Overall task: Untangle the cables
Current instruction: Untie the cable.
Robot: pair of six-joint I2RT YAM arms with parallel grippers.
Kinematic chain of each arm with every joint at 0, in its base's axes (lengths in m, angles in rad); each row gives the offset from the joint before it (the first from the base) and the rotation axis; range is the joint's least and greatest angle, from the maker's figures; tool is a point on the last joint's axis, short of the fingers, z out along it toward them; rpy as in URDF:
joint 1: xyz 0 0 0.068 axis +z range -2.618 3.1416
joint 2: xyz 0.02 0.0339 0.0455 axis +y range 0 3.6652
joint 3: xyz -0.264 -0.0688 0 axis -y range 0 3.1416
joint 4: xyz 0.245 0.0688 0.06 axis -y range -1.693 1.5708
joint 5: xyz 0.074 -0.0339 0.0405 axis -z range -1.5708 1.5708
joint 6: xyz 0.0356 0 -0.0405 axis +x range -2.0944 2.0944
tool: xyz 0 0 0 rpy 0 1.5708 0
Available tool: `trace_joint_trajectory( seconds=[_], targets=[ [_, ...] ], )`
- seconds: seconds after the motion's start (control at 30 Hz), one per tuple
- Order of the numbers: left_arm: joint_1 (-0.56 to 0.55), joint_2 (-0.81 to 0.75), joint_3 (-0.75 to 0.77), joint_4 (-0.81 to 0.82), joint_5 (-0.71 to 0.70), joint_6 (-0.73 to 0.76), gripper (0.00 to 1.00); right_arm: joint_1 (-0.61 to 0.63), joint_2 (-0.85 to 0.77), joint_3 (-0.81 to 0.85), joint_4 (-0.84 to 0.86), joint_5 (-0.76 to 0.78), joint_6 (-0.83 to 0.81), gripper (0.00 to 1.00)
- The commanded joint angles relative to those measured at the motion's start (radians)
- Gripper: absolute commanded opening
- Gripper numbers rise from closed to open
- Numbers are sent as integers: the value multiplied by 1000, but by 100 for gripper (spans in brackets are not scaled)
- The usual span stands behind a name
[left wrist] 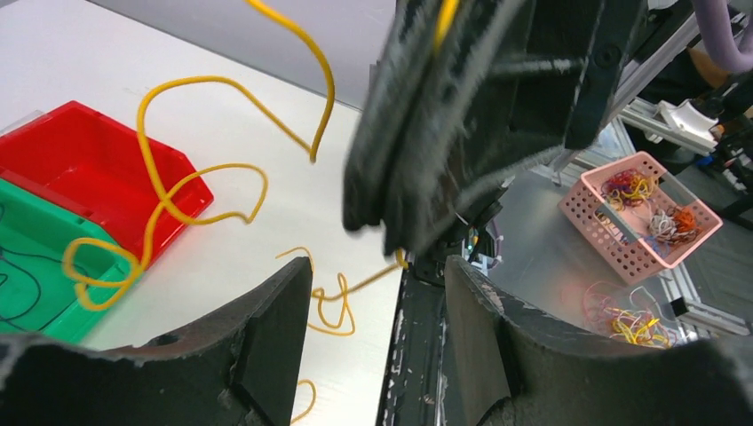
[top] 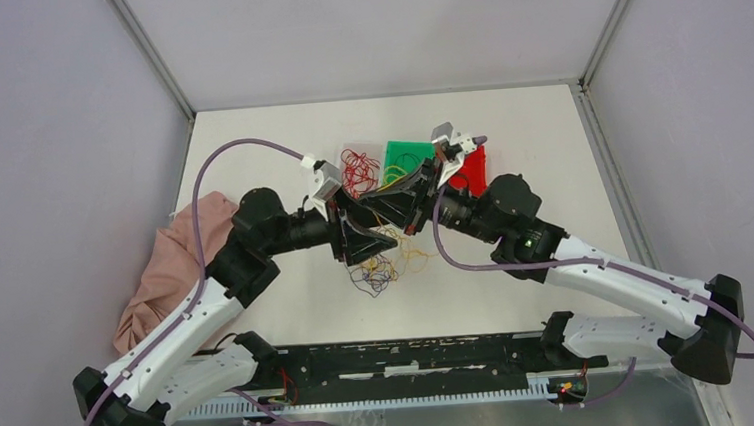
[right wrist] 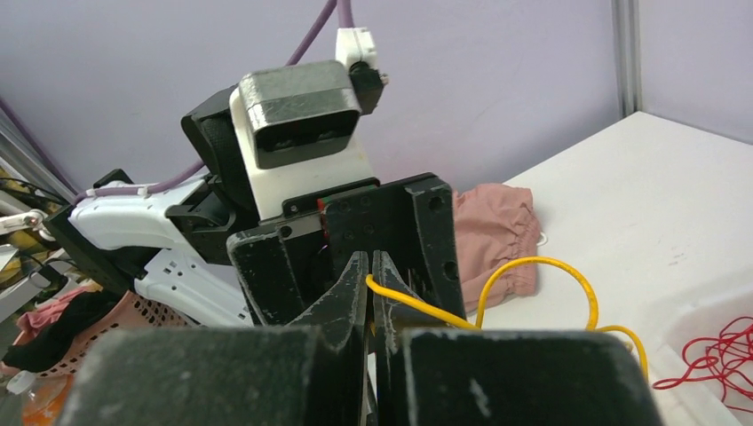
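Cables, hair-thin curly wire strands in yellow-orange and dark blue-black [top: 385, 269], lie in a loose mixed knot on the white tabletop [top: 290, 314], just in front of where the two arms meet. By the look of it the job is partly done. A bunch of red strands [top: 358, 166] sits apart in a pale shallow tray [right wrist: 701, 324] at the back. Beside it, the glossy green plastic bin [top: 419, 150] has at least one dark strand in it. The red plastic bin [top: 473, 174] stands to the right of that. The knot on the tabletop looks like the bigger share of the work, since its colours are not yet separated. The right arm's fingers [right wrist: 370, 280] are pinched fully together on one springy yellow wire [left wrist: 178, 191]. It arcs away in stiff, kinked loops that hold their shape in the air, and its far end droops over the green bin. The left arm's fingers [left wrist: 380, 271], matt black and scuffed, stand well apart facing the right ones, with nothing clamped between them that I can make out. A crumpled, soft pink cloth [top: 172, 272] lies at the left edge. Off the tabletop, a perforated pink plastic basket [left wrist: 639, 217] holds more tangled bundles.
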Motion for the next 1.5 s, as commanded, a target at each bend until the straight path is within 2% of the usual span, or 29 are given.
trace_joint_trajectory(
  seconds=[0.0, 0.1, 0.17, 0.3, 0.37, 0.4, 0.53, 0.6, 0.67, 0.73, 0.83, 1.07, 1.23, 1.47],
  targets=[
    [-3, 21, 34, 119, 15, -99, 63, 24, 15, 54, 46, 5, -7, 1],
    [-1, 25, 38, 129, 5, -94, 59, 39, 30, 68, 48, -2, -10, 1],
    [-1, 26, 44, 127, 2, -84, 52, 46, 39, 75, 45, -6, -16, 1],
    [-1, 20, 55, 99, -15, -41, 29, 51, 44, 75, 39, -9, -22, 1],
    [-1, 16, 57, 83, -24, -26, 11, 51, 43, 76, 32, -9, -24, 1],
    [-2, 14, 55, 76, -29, -23, 4, 52, 42, 77, 26, -8, -25, 6],
    [0, 6, 63, 61, -52, -17, 3, 53, 10, 63, -7, 6, -40, 45],
    [4, 4, 77, 57, -54, -12, 3, 50, -31, 35, -15, -10, -65, 60],
    [7, 4, 93, 49, -56, -4, 3, 50, -82, 10, -43, -55, -91, 68],
    [10, 6, 106, 43, -58, 0, 3, 50, -128, -12, -87, -112, -116, 71],
    [12, 10, 126, 40, -57, 9, 3, 50, -203, -40, -186, -116, -153, 71],
    [13, 37, 196, 17, -43, 76, 3, 50, -379, -95, -385, 0, -258, 71],
    [12, 103, 300, -38, -19, 147, 3, 49, -369, -96, -453, 192, -335, 76],
    [12, 184, 382, -94, 47, 148, 3, 49, -231, -42, -434, 226, -567, 83]
  ],
)
